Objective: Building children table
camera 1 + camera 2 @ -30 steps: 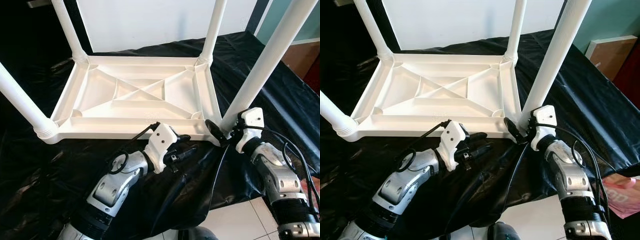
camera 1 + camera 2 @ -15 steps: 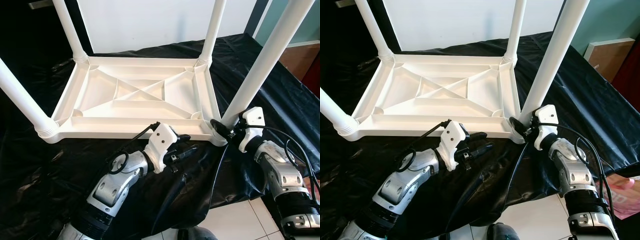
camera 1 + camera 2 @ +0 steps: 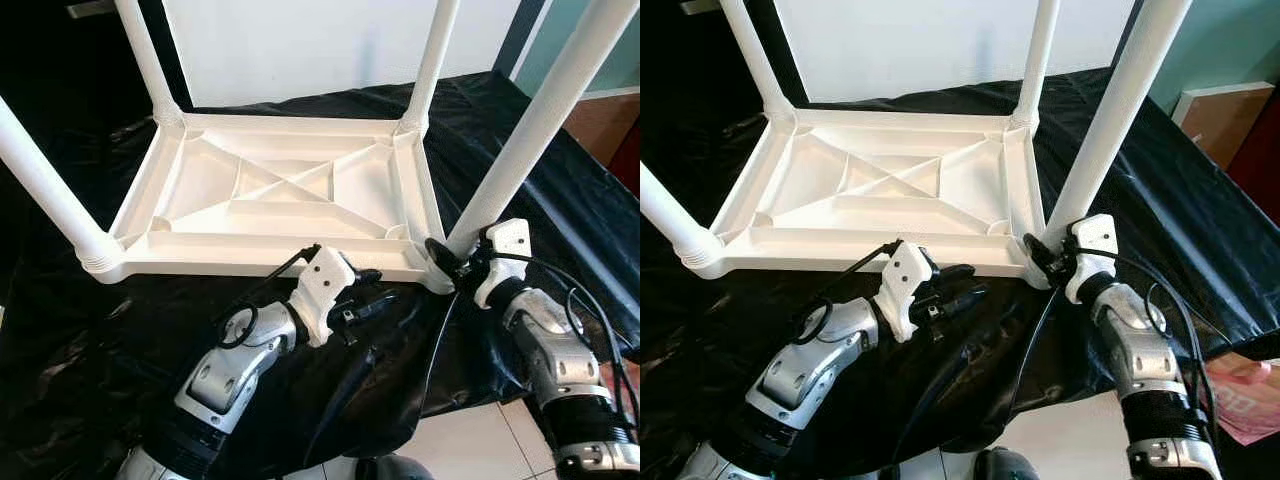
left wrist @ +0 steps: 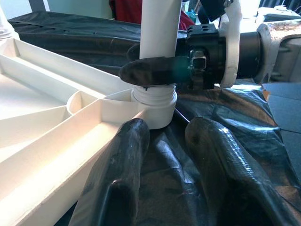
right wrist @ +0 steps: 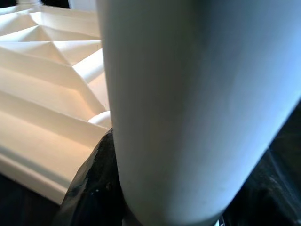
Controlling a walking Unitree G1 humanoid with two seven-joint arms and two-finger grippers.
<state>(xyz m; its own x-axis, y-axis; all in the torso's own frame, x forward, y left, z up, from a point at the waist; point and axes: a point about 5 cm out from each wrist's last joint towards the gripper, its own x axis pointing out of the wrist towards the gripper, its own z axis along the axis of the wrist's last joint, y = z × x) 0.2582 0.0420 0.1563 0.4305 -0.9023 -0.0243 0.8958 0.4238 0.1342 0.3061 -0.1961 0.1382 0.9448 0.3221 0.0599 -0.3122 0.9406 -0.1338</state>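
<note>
right gripper (image 3: 447, 266) clamped around near-right white plastic tube leg (image 3: 530, 130), upright axis, at socket of upturned white plastic tabletop (image 3: 275, 195) | left gripper (image 3: 372, 298) parted, empty, just beside

Daylight from the far side falls bright on the upturned white plastic table top (image 3: 280, 195), and the glossy black plastic sheet (image 3: 90, 350) under it shows pale glare along its creases. Both head views are sharp. The right wrist view is blurred (its white round table leg (image 5: 188, 103) sits too close).
</note>
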